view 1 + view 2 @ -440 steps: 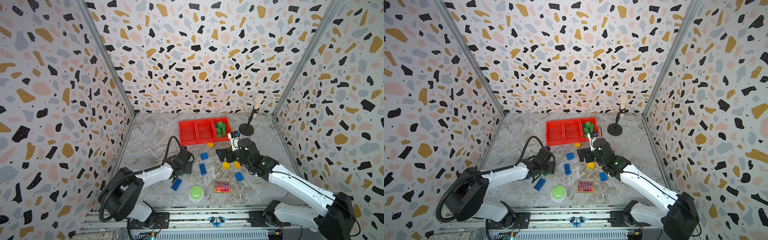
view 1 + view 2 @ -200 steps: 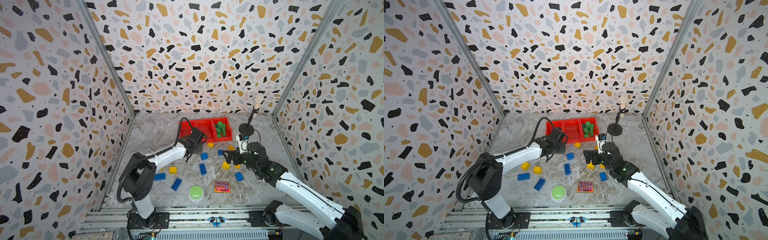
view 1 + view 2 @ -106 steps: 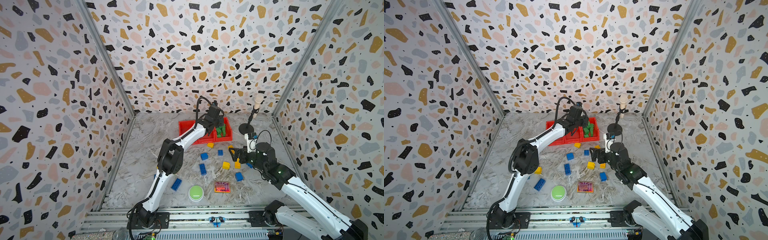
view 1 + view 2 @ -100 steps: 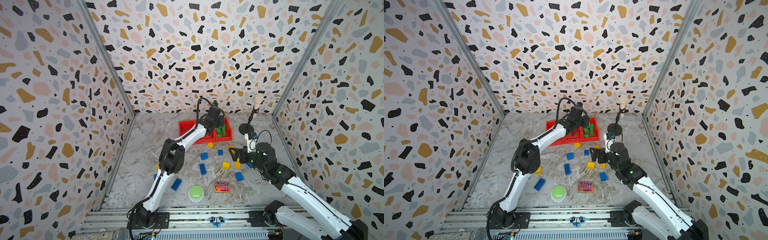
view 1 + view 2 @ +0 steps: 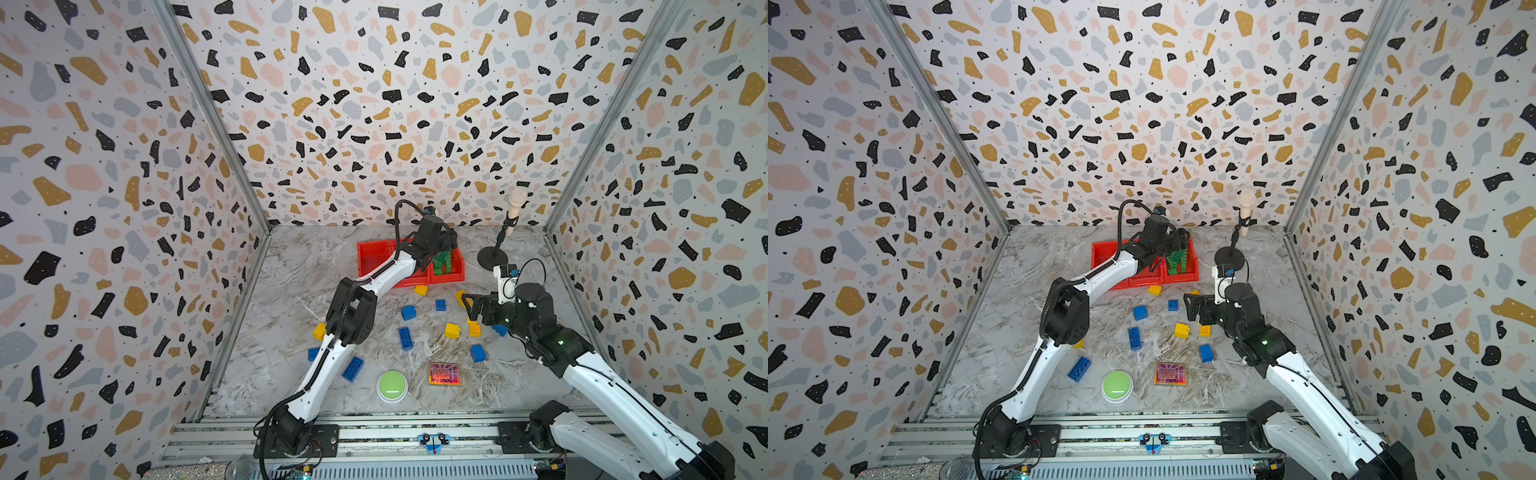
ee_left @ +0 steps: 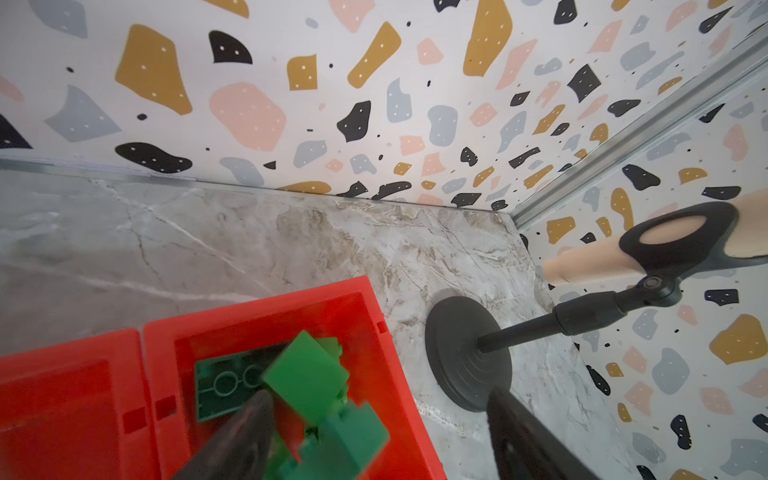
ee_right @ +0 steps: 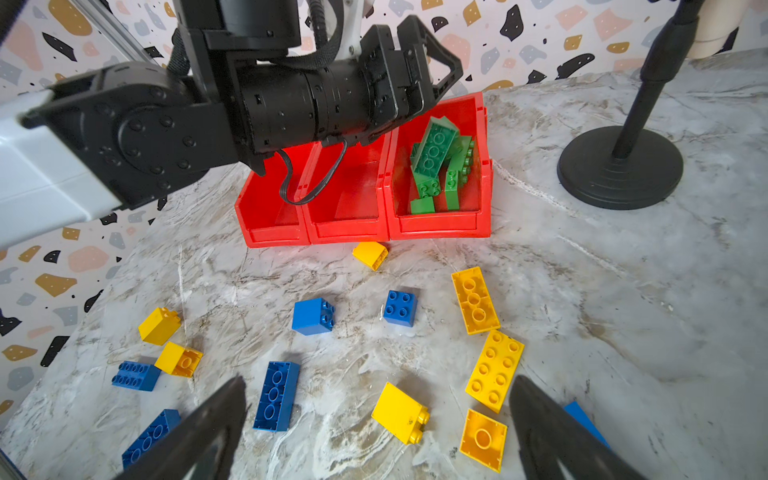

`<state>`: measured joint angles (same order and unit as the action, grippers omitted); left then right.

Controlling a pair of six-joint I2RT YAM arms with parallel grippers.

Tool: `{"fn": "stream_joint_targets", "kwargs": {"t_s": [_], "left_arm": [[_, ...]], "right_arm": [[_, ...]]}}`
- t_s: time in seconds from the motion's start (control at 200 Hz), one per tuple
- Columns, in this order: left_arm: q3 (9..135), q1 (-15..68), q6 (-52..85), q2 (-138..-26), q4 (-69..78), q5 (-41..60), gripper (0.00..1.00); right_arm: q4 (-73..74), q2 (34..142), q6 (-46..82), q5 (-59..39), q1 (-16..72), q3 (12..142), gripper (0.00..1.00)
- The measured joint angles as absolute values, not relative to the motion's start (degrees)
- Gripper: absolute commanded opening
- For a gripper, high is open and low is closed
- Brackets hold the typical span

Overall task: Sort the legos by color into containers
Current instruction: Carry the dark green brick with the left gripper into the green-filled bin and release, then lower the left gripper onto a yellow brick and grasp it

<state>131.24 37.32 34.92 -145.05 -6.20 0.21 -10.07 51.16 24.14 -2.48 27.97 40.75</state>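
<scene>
Three joined red containers stand at the back of the table. The right one holds several green legos. My left gripper hangs open over that bin. Blurred green bricks lie under its jaws, touching neither finger. Blue legos and yellow legos are scattered on the marble floor. My right gripper hovers open above a yellow square brick, holding nothing.
A black microphone stand stands just right of the bins. A round green button and a shiny pink-orange card lie near the front edge. Patterned walls close in three sides.
My left arm has swung from the front left of the table up to the right bin, and its jaws have opened there. The right gripper drifted slightly right and stayed open.
</scene>
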Motion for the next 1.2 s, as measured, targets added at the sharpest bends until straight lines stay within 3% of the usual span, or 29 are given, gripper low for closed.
{"fn": "stream_joint_targets", "kwargs": {"t_s": [0.225, 0.521, 0.711, 0.946, 1.201], "left_arm": [[116.9, 37.3, 34.2, -133.9, -5.9, -1.1, 0.85], [73.4, 37.3, 32.6, -95.3, -5.7, -16.5, 0.84], [52.8, 36.2, 34.9, -79.4, -10.2, -26.4, 0.85], [38.5, 29.2, 38.2, -69.8, -13.8, -29.8, 0.92], [32.2, 20.9, 38.9, -69.6, -12.8, -29.6, 0.92]], "right_arm": [[-10.0, 52.9, 24.0, -3.7, 28.0, 40.8, 0.99], [-8.2, 58.2, 23.9, -6.0, 29.8, 42.6, 0.99], [-6.0, 65.0, 23.8, -6.4, 35.0, 45.5, 0.99], [-4.3, 69.9, 23.7, -6.7, 38.8, 47.4, 0.99], [-4.3, 70.0, 23.7, -6.3, 39.8, 48.1, 0.99]]}}
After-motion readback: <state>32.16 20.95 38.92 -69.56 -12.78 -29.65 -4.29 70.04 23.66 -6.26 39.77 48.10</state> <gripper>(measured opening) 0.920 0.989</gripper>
